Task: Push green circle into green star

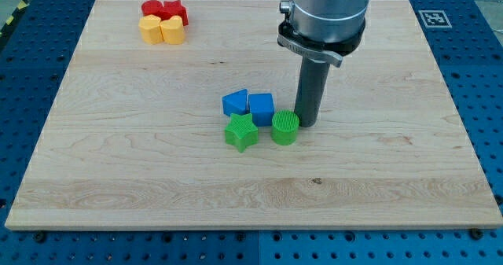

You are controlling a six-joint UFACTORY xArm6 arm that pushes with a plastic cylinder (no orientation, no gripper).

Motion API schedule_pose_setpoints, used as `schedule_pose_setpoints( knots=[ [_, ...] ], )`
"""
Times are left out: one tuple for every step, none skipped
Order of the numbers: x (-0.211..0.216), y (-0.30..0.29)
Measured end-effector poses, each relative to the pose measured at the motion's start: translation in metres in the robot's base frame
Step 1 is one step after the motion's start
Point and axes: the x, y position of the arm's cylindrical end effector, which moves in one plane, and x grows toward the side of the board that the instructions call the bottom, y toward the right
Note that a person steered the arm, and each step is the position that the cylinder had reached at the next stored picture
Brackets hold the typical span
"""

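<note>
The green circle point(284, 127) sits near the middle of the wooden board point(118, 163). The green star point(241, 132) lies just to its left, with a small gap between them. My tip point(307, 124) rests on the board right beside the green circle, at its upper right edge, touching or nearly touching it. The dark rod rises from there to the grey arm body at the view's top.
Two blue blocks point(235, 103) point(261, 107) sit just above the green star and circle. At the view's top left, two red blocks point(167, 11) and two yellow blocks point(150, 29) point(173, 31) cluster together. A fiducial marker point(432, 17) is off the board's top right corner.
</note>
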Motion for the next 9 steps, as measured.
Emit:
schedule_pose_setpoints(
  knots=[
    [0.011, 0.0],
    [0.017, 0.015],
    [0.052, 0.014],
    [0.054, -0.003],
    [0.045, -0.014],
    [0.045, -0.008],
    [0.03, 0.005],
    [0.029, -0.024],
    [0.026, -0.041]
  ],
)
